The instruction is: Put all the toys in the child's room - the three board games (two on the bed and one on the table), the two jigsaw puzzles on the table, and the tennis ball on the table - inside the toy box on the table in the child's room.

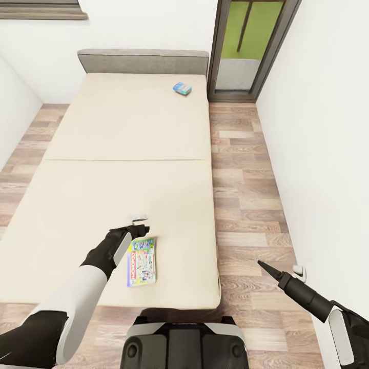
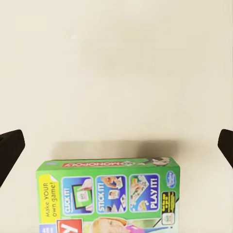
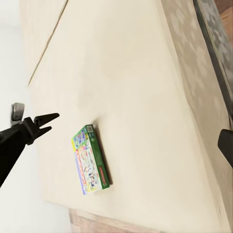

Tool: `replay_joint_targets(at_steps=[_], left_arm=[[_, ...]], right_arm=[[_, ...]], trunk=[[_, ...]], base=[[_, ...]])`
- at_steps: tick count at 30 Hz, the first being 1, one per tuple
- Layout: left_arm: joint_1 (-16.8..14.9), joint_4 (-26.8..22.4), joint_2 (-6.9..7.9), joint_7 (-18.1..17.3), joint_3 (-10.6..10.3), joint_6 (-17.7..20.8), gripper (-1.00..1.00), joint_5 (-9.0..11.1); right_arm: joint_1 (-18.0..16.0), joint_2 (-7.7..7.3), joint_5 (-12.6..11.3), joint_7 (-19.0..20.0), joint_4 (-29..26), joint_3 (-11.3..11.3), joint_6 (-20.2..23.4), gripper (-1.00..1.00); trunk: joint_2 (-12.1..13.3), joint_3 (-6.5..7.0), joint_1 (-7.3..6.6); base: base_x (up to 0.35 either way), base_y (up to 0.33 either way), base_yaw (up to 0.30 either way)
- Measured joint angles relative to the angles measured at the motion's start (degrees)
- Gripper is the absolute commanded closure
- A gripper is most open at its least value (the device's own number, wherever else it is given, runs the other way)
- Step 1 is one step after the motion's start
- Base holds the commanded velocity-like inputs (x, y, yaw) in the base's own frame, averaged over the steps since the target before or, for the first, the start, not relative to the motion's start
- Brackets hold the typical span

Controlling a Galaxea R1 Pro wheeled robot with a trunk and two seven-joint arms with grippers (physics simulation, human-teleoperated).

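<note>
Large flat cream mattress bed [image 1: 123,154]: flat multicolour Monopoly board game box [image 1: 142,261] lies near its foot edge, small blue game box [image 1: 182,88] near its headboard corner; left gripper [image 1: 137,224] hovers wide-open over the multicolour box; right gripper [image 1: 262,265] off bedside, opening indeterminable.

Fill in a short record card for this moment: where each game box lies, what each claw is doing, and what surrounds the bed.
Multicolour game box: flat on the bed, near its foot edge
Small blue game box: far end of the bed, by the headboard
Left claw: open, above the multicolour box, not gripping
Right claw: over the wood floor beside the bed, holding nothing
Surroundings: white walls, glass door
</note>
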Motion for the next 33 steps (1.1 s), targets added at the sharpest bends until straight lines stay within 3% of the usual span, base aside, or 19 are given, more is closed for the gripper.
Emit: replay_joint_targets(at_steps=[33], left_arm=[[0.0, -3.2, 0.18, 0.0, 0.1, -0.8, -1.00, 0.1]], right_arm=[[0.0, -0.18, 0.0, 0.0, 0.1, -0.1, -0.1, -1.00]], trunk=[[0.0, -3.11, 0.00]], base=[[0.000, 0.000, 0.000]])
